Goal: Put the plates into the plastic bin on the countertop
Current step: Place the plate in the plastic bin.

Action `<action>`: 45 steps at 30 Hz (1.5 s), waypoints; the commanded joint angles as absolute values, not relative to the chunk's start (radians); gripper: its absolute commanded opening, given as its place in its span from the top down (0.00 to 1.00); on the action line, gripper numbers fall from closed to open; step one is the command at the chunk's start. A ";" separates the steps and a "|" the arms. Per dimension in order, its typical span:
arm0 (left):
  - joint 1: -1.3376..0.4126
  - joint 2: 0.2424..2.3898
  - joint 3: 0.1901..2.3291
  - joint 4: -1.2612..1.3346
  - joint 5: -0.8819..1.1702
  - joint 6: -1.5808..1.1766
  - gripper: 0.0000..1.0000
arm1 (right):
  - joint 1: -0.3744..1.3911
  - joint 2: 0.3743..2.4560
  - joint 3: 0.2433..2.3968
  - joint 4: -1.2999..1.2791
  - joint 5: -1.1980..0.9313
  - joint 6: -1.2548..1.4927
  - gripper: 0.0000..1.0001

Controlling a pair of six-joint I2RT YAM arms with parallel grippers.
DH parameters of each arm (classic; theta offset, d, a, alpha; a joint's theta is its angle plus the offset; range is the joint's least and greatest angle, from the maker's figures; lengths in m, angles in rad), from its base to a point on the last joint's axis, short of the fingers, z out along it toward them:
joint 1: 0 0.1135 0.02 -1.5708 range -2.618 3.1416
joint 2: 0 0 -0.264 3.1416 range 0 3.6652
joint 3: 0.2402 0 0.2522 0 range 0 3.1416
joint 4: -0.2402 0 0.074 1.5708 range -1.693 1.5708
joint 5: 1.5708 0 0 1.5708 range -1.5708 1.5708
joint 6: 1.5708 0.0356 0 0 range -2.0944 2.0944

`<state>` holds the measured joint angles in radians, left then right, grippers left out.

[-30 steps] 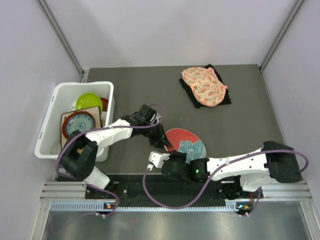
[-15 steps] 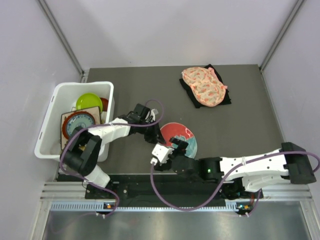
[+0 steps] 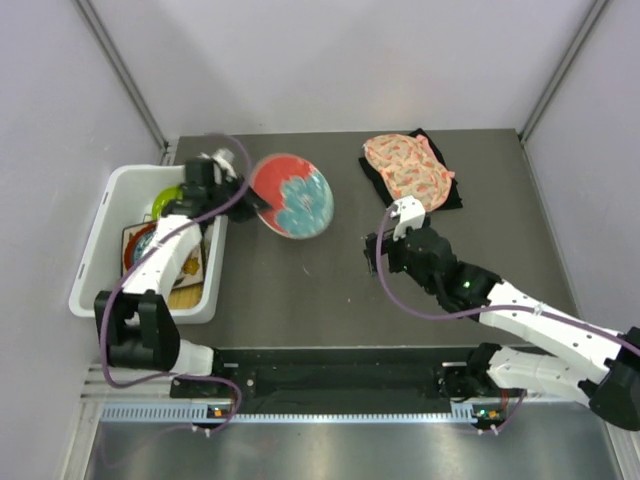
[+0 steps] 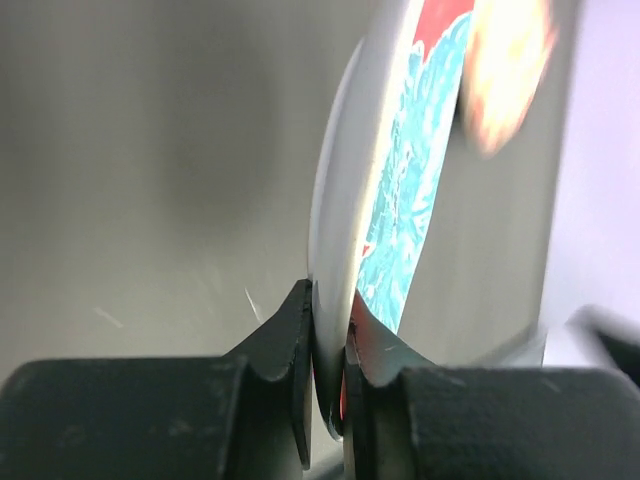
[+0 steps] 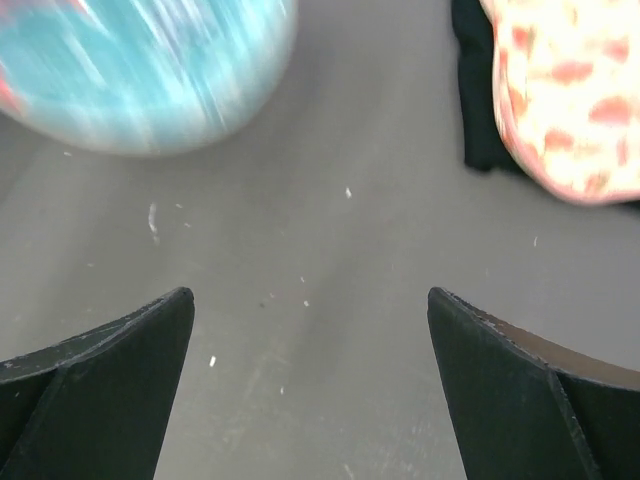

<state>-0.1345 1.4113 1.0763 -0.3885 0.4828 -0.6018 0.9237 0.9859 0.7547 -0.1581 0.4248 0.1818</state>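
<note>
A round red and teal floral plate (image 3: 293,195) hangs tilted above the countertop (image 3: 300,290), just right of the white plastic bin (image 3: 100,232). My left gripper (image 3: 246,196) is shut on the plate's left rim; in the left wrist view the plate (image 4: 390,150) stands on edge, pinched between the fingers of the left gripper (image 4: 330,312). The bin holds a lime plate (image 3: 172,203) and a red and blue round plate (image 3: 152,250) on a square one. My right gripper (image 3: 383,243) is open over bare countertop (image 5: 310,300), with nothing between its fingers.
A pink floral fabric piece (image 3: 407,172) lies on a black cloth (image 3: 385,195) at the back right, and shows in the right wrist view as fabric (image 5: 570,90) and cloth (image 5: 478,100). Pale walls close in the countertop on three sides.
The left gripper has carried the plate up from the near middle of the countertop to the back left beside the bin. The right gripper has opened and drawn away to the right.
</note>
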 commanded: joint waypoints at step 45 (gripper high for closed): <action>0.652 1.261 0.890 -0.275 0.419 -0.488 0.53 | 0.397 0.879 0.638 -0.285 0.109 0.517 0.01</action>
<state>0.6498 1.2839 0.9012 -0.3420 0.4587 -0.5339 0.4095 0.9264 0.6331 -0.2726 0.0448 0.5262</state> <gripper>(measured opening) 0.381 0.987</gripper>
